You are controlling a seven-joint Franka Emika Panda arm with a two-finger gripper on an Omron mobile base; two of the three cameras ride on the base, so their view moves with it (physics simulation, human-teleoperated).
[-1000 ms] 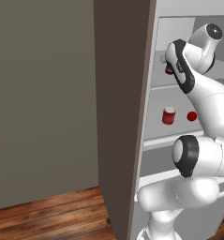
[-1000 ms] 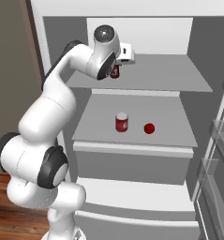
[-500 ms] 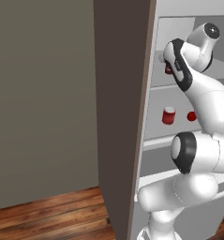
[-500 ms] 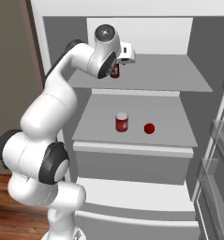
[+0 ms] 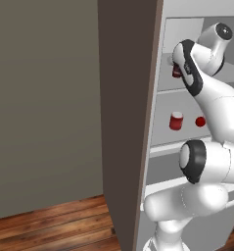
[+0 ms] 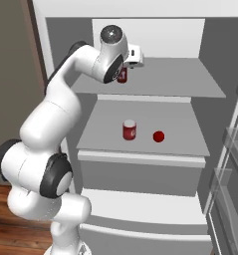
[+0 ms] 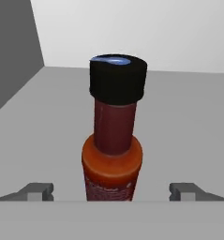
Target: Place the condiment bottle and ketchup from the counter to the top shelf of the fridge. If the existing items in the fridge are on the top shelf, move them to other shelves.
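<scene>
The pincer [image 7: 111, 192] has just sprung apart, leaving the condiment bottle [image 7: 113, 136] standing free and upright on the fridge's top shelf [image 6: 190, 84], so the ketchup comes next.

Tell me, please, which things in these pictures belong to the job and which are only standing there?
Belonging to the job:
- condiment bottle, upright on the top shelf, between the open fingers
- fridge
- red jar and red fruit, on a lower shelf

Only standing there:
- fridge door
- wooden floor
</scene>
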